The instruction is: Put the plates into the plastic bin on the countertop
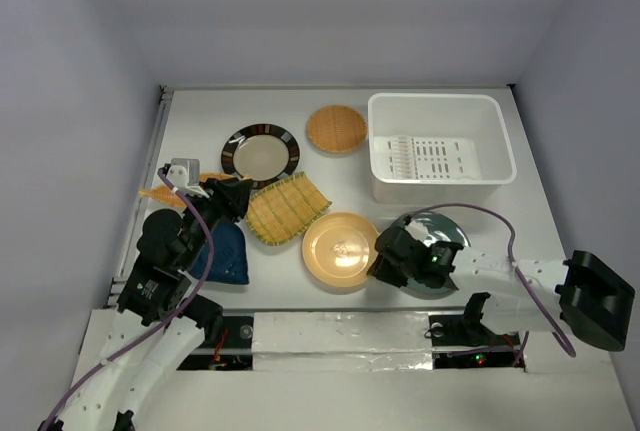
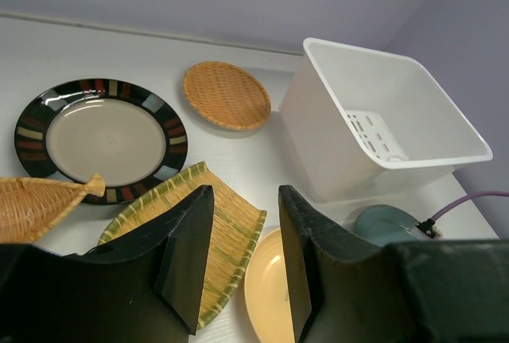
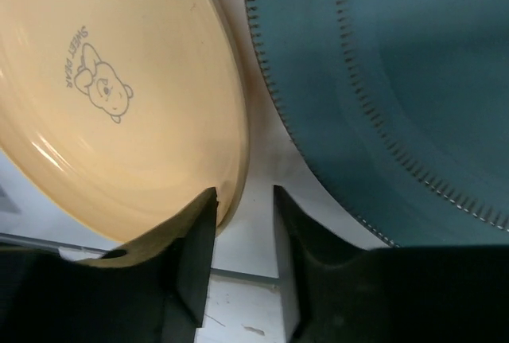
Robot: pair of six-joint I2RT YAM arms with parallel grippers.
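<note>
Three plain walls boxed the cell in: back wall (image 1: 330, 11), left wall (image 1: 60, 151), right wall (image 1: 590, 101). All were pale lilac-grey and unmarked, and the side walls read a shade darker than the back one. The countertop (image 1: 250, 106) was flat matte white and ran up to all three walls. A thin metal strip (image 1: 162, 126) sat along its left edge at the wall joint. The near edge carried a band of glossy tape (image 1: 340, 329), wrinkled and catching glare. Light was soft and even, with faint, short shadows on the surface.

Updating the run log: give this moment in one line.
left jaws open by slatted plate | right jaws open between yellow plate and teal plate | bin: no plates
</note>
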